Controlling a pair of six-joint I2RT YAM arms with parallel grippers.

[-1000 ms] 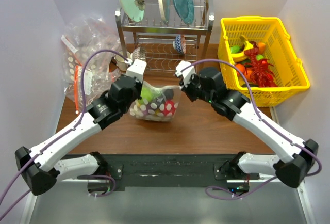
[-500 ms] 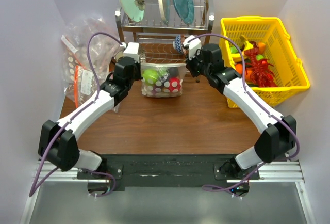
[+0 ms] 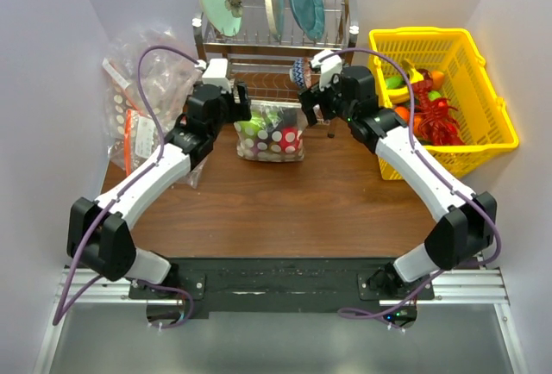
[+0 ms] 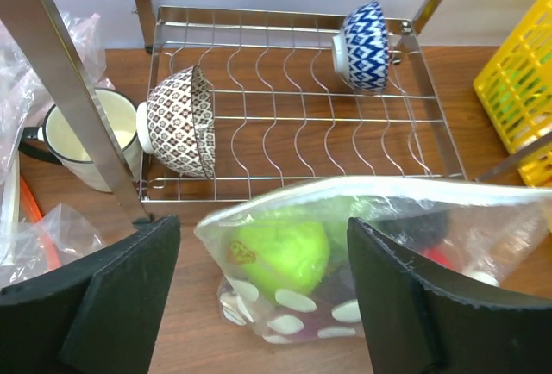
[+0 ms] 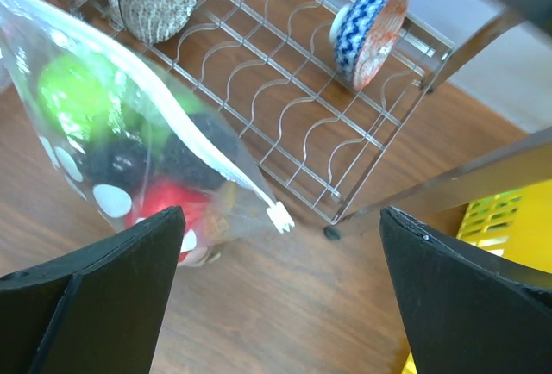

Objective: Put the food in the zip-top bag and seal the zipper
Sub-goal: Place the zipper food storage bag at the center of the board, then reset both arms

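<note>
The zip-top bag [image 3: 272, 137], clear with white dots, stands on the table just in front of the dish rack. Inside it is the food: a green fruit [image 4: 280, 253], a red piece [image 5: 164, 206] and a dark purple piece [image 5: 121, 163]. The zipper [image 5: 200, 141] runs as one white strip along the bag's top edge and ends in a small tab [image 5: 280, 216]. My left gripper [image 3: 240, 111] [image 4: 263, 305] is open, its fingers straddling the bag's left corner without touching it. My right gripper [image 3: 309, 102] [image 5: 280, 296] is open by the bag's right corner, holding nothing.
A metal dish rack [image 3: 276, 46] with plates and two patterned bowls stands right behind the bag. A yellow basket [image 3: 496, 111] of toy food is at the right. A heap of clear bags [image 3: 142, 90] and a cream mug [image 4: 86, 146] are at the left.
Both grippers carried the bag back toward the rack, then opened and let go of its top corners. The bag now stands on the table by itself.
</note>
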